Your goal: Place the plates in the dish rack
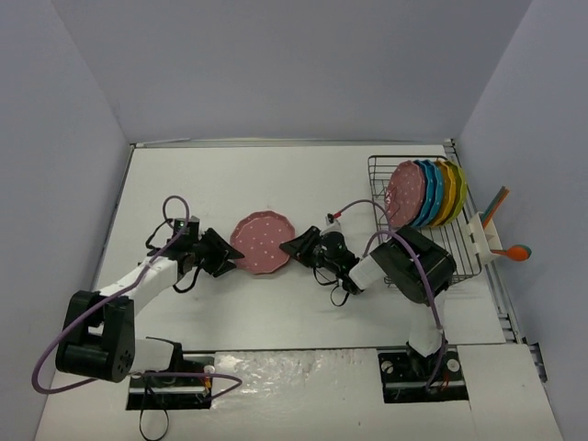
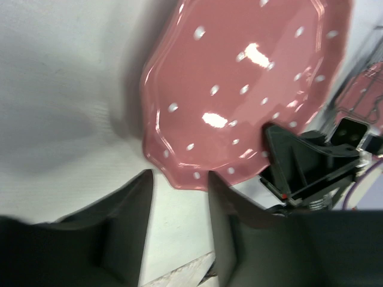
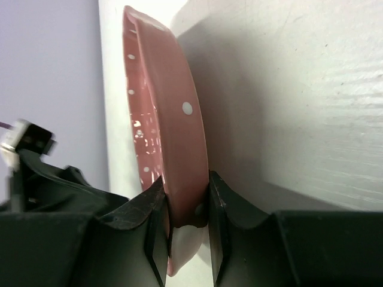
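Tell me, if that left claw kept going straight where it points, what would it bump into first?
Most likely the pink plate: its scalloped near rim lies just beyond the tips of the left gripper, in line with the gap between them. The right gripper grips the opposite edge. Depth is unclear.

Left arm [image 1: 138, 280]: stretched from the near edge of the table [image 1: 303, 184] toward its middle, elbow bent low. Left gripper [image 1: 230, 252]: jaws parted, tips just short of the left rim of a pink plate [image 1: 260, 243]. Right arm [image 1: 404, 262]: folded near the right side, wrist turned leftward. Right gripper [image 1: 289, 246]: clamped on that plate's right rim.
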Motion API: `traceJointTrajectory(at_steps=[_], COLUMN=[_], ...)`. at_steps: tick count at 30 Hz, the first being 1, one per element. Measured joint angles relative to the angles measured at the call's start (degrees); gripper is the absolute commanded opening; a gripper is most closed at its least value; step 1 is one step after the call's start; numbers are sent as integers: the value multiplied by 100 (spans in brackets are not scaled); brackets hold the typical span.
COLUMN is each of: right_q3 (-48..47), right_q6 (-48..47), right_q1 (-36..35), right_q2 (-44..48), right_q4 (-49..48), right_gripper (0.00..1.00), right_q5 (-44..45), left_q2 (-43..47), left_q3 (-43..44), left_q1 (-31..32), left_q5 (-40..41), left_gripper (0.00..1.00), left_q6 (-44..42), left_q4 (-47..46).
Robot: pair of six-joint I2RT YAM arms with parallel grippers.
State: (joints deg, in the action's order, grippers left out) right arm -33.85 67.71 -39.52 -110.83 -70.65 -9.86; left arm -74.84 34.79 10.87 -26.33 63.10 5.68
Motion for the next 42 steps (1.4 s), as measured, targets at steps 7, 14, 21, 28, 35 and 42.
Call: traceJointTrajectory(at_steps=[7, 14, 21, 28, 35, 42], right_q3=[26, -311, -1630, -2671, -3027, -3051], right_q6=[-907, -1976, -3905, -5864, -7289, -7753], right_q1=[106, 370, 1012, 1442, 1587, 2156], right_q2=[773, 1956, 3504, 4402, 4393, 3956], right_q4=[547, 1780, 4481, 5962, 6542, 6695], right_gripper=[0, 0, 0, 0, 0, 0], right_q5=[2, -56, 513, 2121, 3293, 3653], left_q2=[595, 1098, 1859, 2266, 2311, 2300], left_q3=[122, 1034, 2290, 2433, 2255, 1961], left_q1=[0, 0, -27, -85, -87, -87], left_q5=[309, 965, 2506, 3734, 4205, 4293], left_gripper=[79, 96, 97, 97, 97, 97], left_q6=[-401, -1243, -2688, -3895, -4367, -4480], left_q4=[415, 1502, 2648, 3187, 3221, 3176])
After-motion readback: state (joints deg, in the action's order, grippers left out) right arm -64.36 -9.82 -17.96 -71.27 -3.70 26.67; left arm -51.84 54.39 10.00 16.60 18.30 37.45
